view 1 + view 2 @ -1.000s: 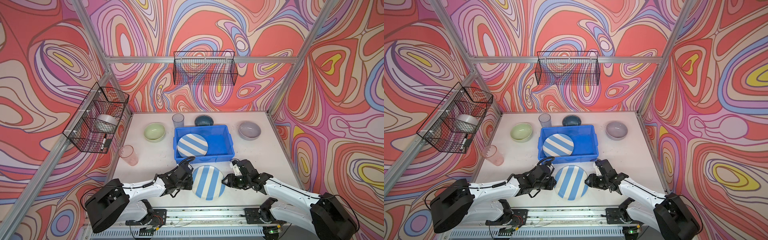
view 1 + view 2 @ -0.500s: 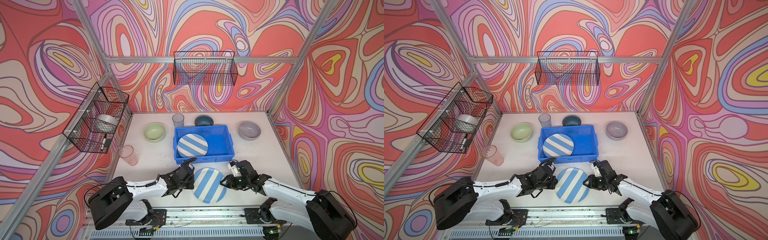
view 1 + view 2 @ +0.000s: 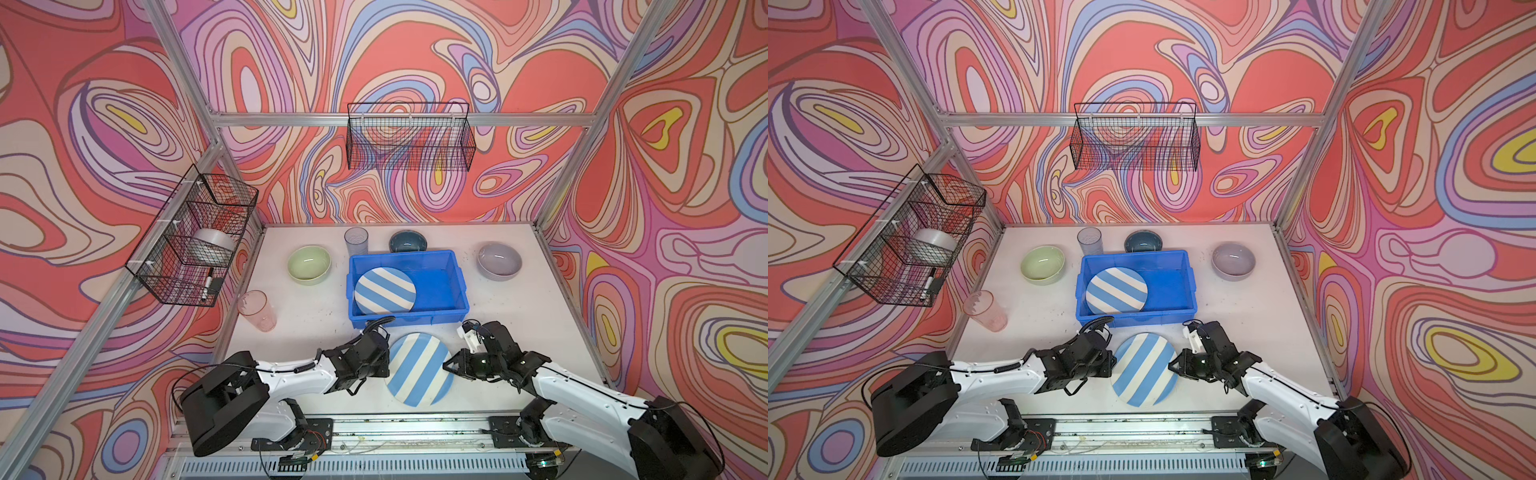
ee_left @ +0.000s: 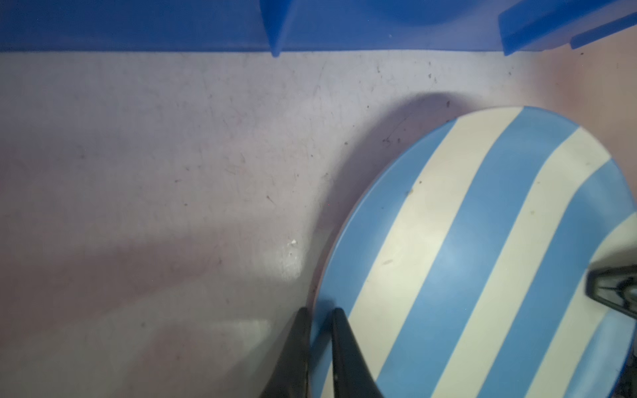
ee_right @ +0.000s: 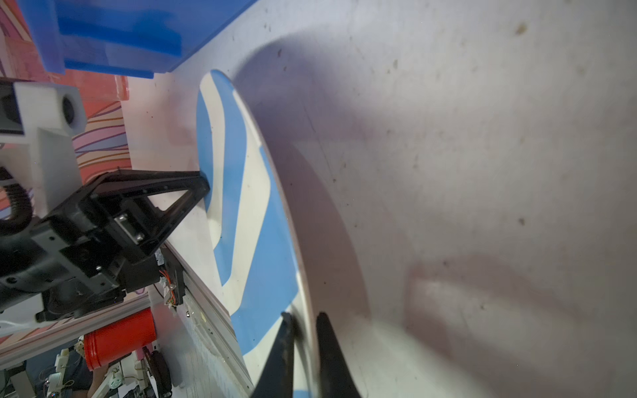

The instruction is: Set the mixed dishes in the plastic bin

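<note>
Two striped plates: inner plate (image 3: 384,291) in blue bin (image 3: 405,254); front plate (image 3: 417,370) near table's (image 3: 316,328) front edge, left gripper (image 3: 387,368) and right gripper (image 3: 448,365) clamped on opposite rims. On the table: three bowls (image 3: 309,264) (image 3: 408,242) (image 3: 498,261); two tumblers (image 3: 356,241) (image 3: 256,309).

Blue bin (image 3: 438,286): striped plate (image 3: 385,291) inside. In front: second striped plate (image 3: 417,370), tilted. Green bowl (image 3: 309,264), navy bowl (image 3: 408,241), lavender bowl (image 3: 499,261), clear tumbler (image 3: 356,241), pink tumbler (image 3: 257,309): upright outside bin.
</note>
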Robot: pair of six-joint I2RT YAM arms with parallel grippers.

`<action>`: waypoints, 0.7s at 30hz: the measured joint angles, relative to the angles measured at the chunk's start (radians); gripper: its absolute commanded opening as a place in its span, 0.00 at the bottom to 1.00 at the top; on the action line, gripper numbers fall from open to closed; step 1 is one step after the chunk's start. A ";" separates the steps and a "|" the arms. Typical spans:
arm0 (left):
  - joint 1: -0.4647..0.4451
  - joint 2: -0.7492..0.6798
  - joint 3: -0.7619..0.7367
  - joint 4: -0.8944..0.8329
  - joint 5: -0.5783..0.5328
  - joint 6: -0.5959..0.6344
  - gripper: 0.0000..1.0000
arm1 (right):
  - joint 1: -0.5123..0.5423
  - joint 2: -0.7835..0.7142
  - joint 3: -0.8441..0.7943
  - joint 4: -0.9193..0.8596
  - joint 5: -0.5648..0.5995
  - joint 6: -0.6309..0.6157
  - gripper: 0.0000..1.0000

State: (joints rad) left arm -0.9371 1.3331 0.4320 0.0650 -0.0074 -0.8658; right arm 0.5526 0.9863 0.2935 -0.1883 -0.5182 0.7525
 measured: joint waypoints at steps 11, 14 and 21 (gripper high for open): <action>-0.014 -0.104 0.019 -0.176 0.000 -0.001 0.41 | 0.002 -0.096 0.025 -0.079 -0.021 0.001 0.00; -0.014 -0.174 0.067 -0.291 -0.019 0.001 0.47 | 0.003 -0.095 0.054 -0.124 -0.018 -0.005 0.00; -0.003 -0.308 0.214 -0.515 -0.089 0.013 0.61 | 0.003 -0.093 0.134 -0.250 0.000 -0.051 0.00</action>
State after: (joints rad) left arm -0.9405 1.0248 0.6460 -0.4500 -0.0963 -0.8524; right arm 0.5560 0.8932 0.4271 -0.4385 -0.5182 0.7010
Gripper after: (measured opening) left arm 0.583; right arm 0.065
